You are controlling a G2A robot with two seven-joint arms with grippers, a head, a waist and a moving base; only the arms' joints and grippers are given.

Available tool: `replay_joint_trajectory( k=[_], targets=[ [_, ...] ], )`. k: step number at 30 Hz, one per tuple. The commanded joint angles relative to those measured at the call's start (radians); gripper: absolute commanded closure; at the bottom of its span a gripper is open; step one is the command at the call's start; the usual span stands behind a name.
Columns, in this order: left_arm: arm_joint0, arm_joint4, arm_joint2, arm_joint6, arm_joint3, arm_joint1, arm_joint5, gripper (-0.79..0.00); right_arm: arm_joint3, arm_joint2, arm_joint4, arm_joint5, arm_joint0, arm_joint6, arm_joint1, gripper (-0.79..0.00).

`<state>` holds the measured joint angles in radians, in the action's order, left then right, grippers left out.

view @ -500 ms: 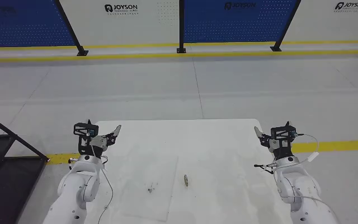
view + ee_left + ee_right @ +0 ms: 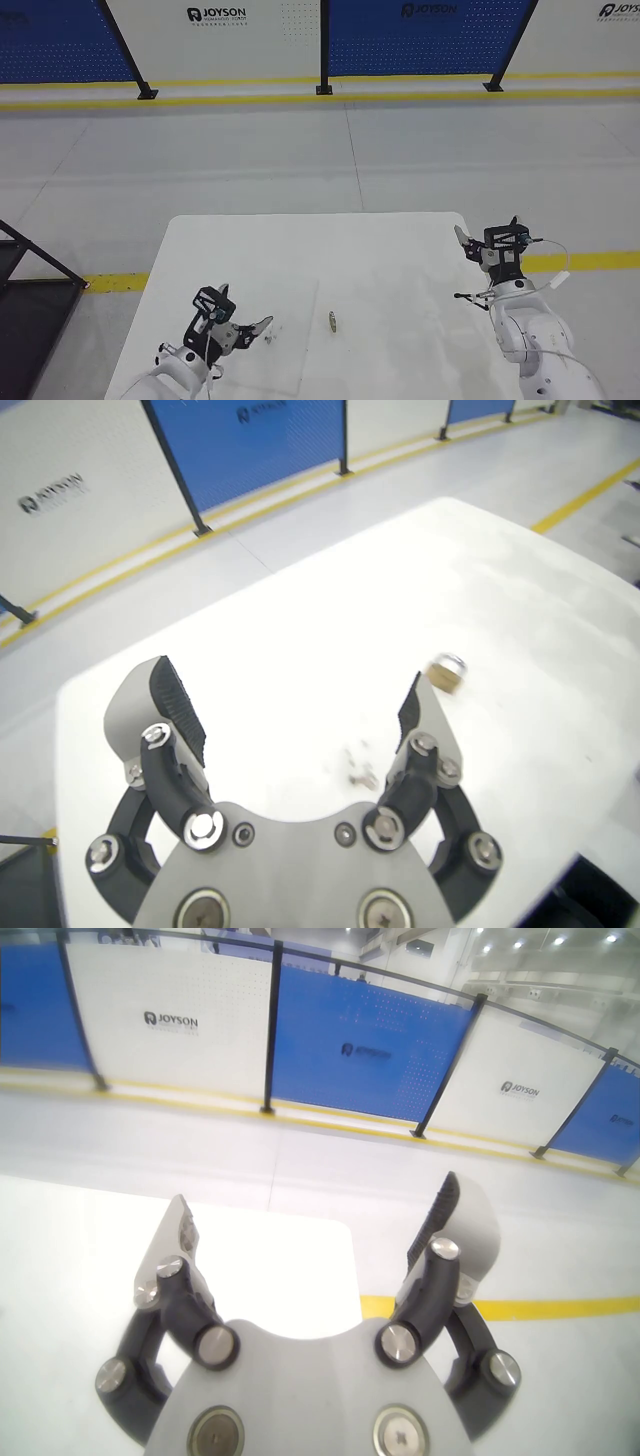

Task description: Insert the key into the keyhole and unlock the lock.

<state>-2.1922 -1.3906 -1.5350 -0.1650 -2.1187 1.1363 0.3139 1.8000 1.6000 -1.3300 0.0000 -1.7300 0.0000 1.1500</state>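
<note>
In the top view, the left gripper [image 2: 250, 333] hung low over the near part of the white tabletop [image 2: 400, 250]. Its jaws were spread and empty. The small, flat silvery metal key [image 2: 270, 336] lay just beyond its fingertips. The small brass padlock with a steel shackle [image 2: 332, 321] lay near the key but apart from it, toward the right arm's side. The right gripper [image 2: 487, 240] sat at the tabletop's right edge, well apart from both.

In the left wrist view, the key lay on the surface between the spread fingers, close to one of them, and the padlock lay just past that finger's tip. Judging from this, the step in hand was picking up the key. To do it well, the arm should centre the jaws over the key and lower until the pads nearly brush the tabletop. It should then pinch the key's head so the blade sticks out free. A thin, flat key could slide or tip.

In the right wrist view, that gripper was released, holding nothing, over the tabletop's corner.
</note>
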Motion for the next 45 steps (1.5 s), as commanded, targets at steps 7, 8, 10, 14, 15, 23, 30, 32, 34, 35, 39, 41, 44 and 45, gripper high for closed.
replay_joint_trajectory(
  k=[7, 8, 10, 14, 15, 23, 30, 32, 34, 35, 39, 41, 44, 45],
  targets=[
    [0.016, -0.055, 0.129, -0.189, 0.065, 0.01, -0.115, -0.785, 0.0, 0.0, 0.0, 0.0, 0.0, 0.0, 0.0, -0.785],
    [0.032, -0.053, 0.145, -0.201, 0.081, 0.013, -0.132, -0.785, 0.0, 0.0, 0.0, 0.0, 0.0, 0.0, 0.0, -0.785],
    [0.06, -0.025, 0.169, -0.227, 0.103, 0.017, -0.161, -0.563, 0.0, 0.0, 0.0, 0.0, 0.0, 0.0, 0.0, -0.785],
    [0.102, -0.045, 0.202, -0.276, 0.129, 0.022, -0.201, -0.548, 0.0, 0.0, 0.0, 0.0, 0.0, 0.0, 0.0, -0.785],
    [0.109, -0.051, 0.211, -0.283, 0.132, 0.023, -0.21, -0.573, 0.0, 0.0, 0.0, 0.0, 0.0, 0.0, 0.0, -0.785],
    [0.161, -0.103, 0.264, -0.319, 0.185, 0.028, -0.25, -0.56, 0.0, 0.0, 0.0, 0.0, 0.0, 0.0, 0.0, -0.785],
    [0.194, -0.201, 0.307, -0.31, 0.233, 0.032, -0.297, -0.582, 0.0, 0.0, 0.0, 0.0, 0.0, 0.0, 0.0, -0.785],
    [0.201, -0.203, 0.319, -0.304, 0.246, 0.034, -0.309, -0.526, 0.0, 0.0, 0.0, 0.0, 0.0, 0.0, 0.0, -0.785],
    [0.206, -0.203, 0.326, -0.303, 0.253, 0.035, -0.314, -0.489, 0.0, 0.0, 0.0, 0.0, 0.0, 0.0, 0.0, -0.785],
    [0.208, -0.205, 0.328, -0.304, 0.255, 0.035, -0.315, -0.406, 0.0, 0.0, 0.0, 0.0, 0.0, 0.0, 0.0, -0.785],
    [0.213, -0.207, 0.334, -0.306, 0.261, 0.036, -0.317, -0.379, 0.0, 0.0, 0.0, 0.0, 0.0, 0.0, 0.0, -0.785],
    [0.215, -0.205, 0.336, -0.307, 0.265, 0.037, -0.319, -0.369, 0.0, 0.0, 0.0, 0.0, 0.0, 0.0, 0.0, -0.785],
    [0.219, -0.207, 0.341, -0.307, 0.27, 0.037, -0.32, -0.36, 0.0, 0.0, 0.0, 0.0, 0.0, 0.0, 0.0, -0.785],
    [0.221, -0.208, 0.343, -0.306, 0.27, 0.038, -0.321, -0.354, 0.0, 0.0, 0.0, 0.0, 0.0, 0.0, 0.0, -0.785]
  ],
)
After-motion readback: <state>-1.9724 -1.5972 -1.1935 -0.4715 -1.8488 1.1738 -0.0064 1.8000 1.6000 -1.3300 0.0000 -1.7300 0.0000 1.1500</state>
